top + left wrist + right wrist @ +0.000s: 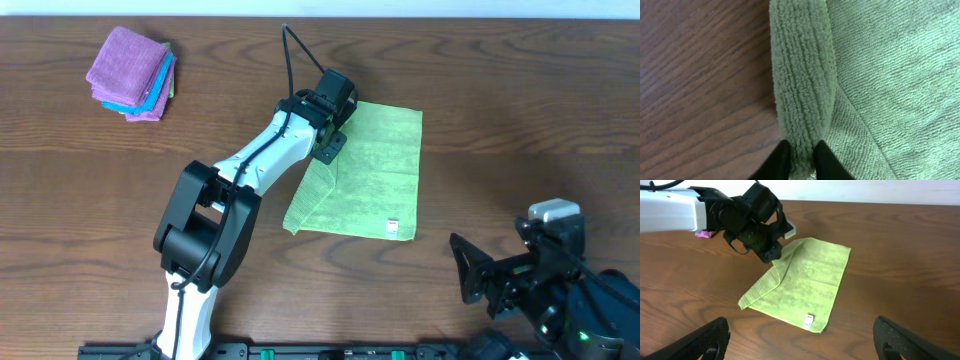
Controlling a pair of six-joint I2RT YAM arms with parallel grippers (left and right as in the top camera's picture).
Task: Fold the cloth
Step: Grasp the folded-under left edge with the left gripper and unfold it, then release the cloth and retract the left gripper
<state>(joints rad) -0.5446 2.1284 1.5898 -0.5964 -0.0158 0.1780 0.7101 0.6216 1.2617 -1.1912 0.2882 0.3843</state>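
- Taking 12 o'clock as the far side of the table in the overhead view, the cloth is lying near the middle with its left side folded over. Its long axis is running roughly from 12 to 6 o'clock.
- The white tag is sitting by the near short edge, toward 5 o'clock of the cloth's centre.
- The left gripper is pinching the cloth's left long edge at about 10 o'clock of its centre. In the left wrist view its fingers are squeezing a raised ridge of green pile between them.
- From that pinch, the bulk of the cloth is spreading toward 3 to 5 o'clock, so the next move is probably going to be pulling the held edge outward toward 10 o'clock.
- The right gripper is hanging well apart from the cloth, at about 4 o'clock of it. Its fingers are spread wide and holding nothing.
- The left arm is plainly nearer, already touching the cloth.
- The folded purple and blue stack is resting far off at 10 o'clock, out of the way.
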